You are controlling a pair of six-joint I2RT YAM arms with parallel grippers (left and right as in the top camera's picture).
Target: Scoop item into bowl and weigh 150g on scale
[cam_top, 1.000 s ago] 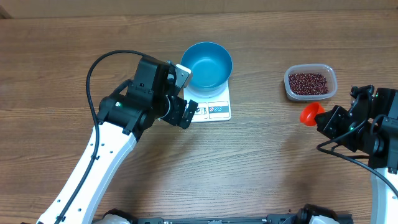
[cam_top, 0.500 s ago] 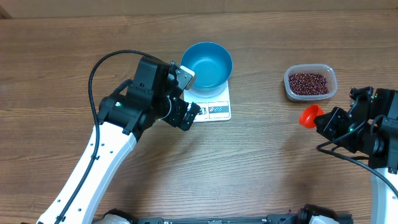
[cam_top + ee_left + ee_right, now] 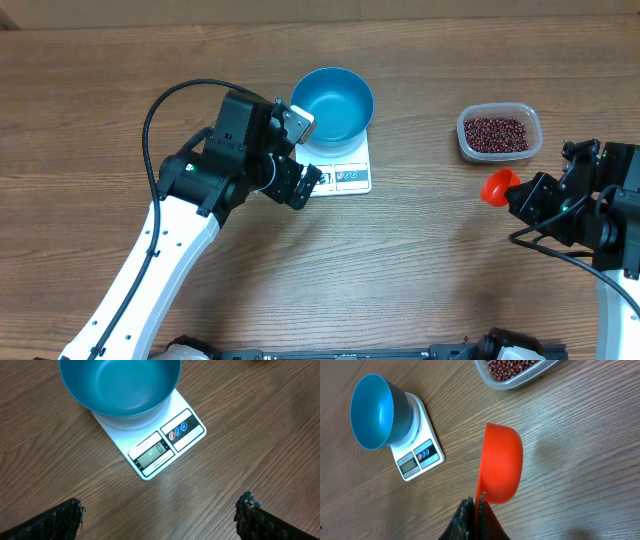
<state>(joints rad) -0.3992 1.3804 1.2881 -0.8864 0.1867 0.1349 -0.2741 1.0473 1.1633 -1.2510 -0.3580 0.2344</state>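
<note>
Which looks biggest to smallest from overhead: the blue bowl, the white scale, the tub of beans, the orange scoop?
1. blue bowl
2. tub of beans, nearly as wide
3. orange scoop, clearly smallest
The white scale is partly hidden under the bowl, so its place above the scoop is unsure.

- We are seeing the left arm (image 3: 150, 270) wearing a long white shell under black joint housings.
- We are noticing a black cable (image 3: 146, 120) looping off it.
- We are finding the right arm (image 3: 590, 200) black above white, trailing its own thin cable (image 3: 545, 247).
- We are seeing the left gripper (image 3: 157, 520) showing black, rough fingertips (image 3: 55, 522).
</note>
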